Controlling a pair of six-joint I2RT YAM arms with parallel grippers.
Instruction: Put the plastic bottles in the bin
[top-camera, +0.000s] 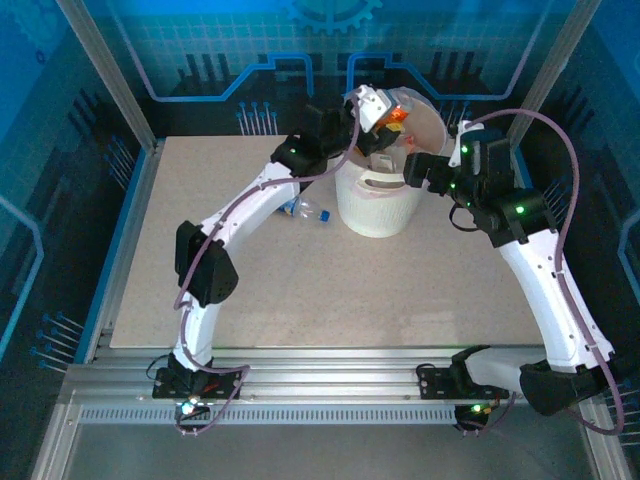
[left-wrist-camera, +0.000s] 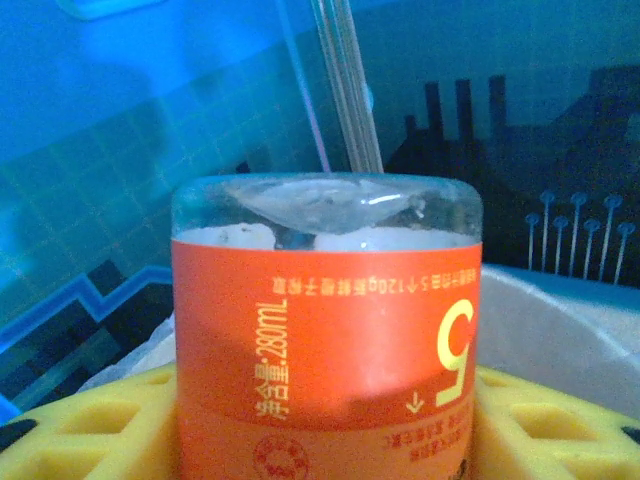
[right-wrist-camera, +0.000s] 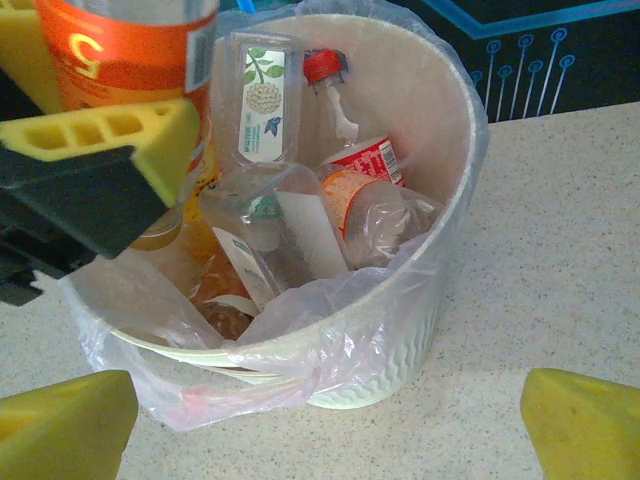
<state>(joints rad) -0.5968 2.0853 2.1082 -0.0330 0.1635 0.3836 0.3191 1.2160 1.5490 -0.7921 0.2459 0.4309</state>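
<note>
The left arm (top-camera: 215, 260) rises from its base at the near left corner, bends at the elbow and reaches diagonally over the table to the far middle. Its left gripper (top-camera: 385, 115) hangs above the open mouth of the bin (top-camera: 375, 215). Its yellow fingers (left-wrist-camera: 90, 430) are pressed against both sides of an orange bottle (left-wrist-camera: 325, 330), clamping it by its label. The bottle's clear base points away from the wrist camera.

The right arm (top-camera: 545, 270) climbs from the near right corner and folds inward. The right gripper (top-camera: 415, 168) sits just beside the bin's right rim, and its yellow fingertips (right-wrist-camera: 65, 425) are spread wide apart with nothing between them.

The held orange bottle is over the left part of the bin, above the rim and not touching the pile below. To the left of the bin a loose bottle (top-camera: 305, 210) lies on its side on the table, partly under the left forearm. Inside the bin is a heap of bottles (right-wrist-camera: 300, 220), clear, orange and red-labelled, one with a red cap. A thin clear bag (right-wrist-camera: 330, 340) lines the bin and folds over its rim.

The table (top-camera: 300, 290) is pale and speckled, with a metal rail (top-camera: 330, 385) along its near edge. Blue walls (top-camera: 200, 40) printed with a circuit pattern enclose it.
</note>
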